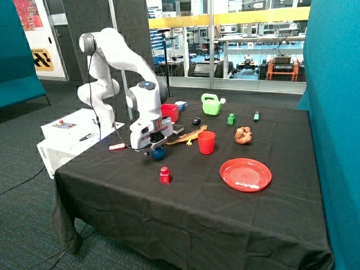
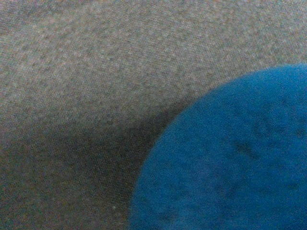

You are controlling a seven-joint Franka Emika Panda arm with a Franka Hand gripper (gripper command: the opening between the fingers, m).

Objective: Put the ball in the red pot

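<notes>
The dark blue ball [image 1: 158, 153] lies on the black tablecloth [image 1: 185, 208], near the cloth's edge on the robot's side. My gripper [image 1: 154, 148] is low over the ball, right at it. In the wrist view the ball [image 2: 225, 158] fills a large corner of the picture, very close, with cloth around it. The square red pot [image 1: 169, 112] stands behind the gripper, farther back on the table, partly hidden by the arm.
A round red cup [image 1: 206, 142] and an orange lizard toy [image 1: 188, 135] are beside the ball. A small red block with a knob [image 1: 164, 175] stands in front. A red plate [image 1: 245, 174], green watering can [image 1: 211, 104], black roundish object [image 1: 196, 121] lie farther off.
</notes>
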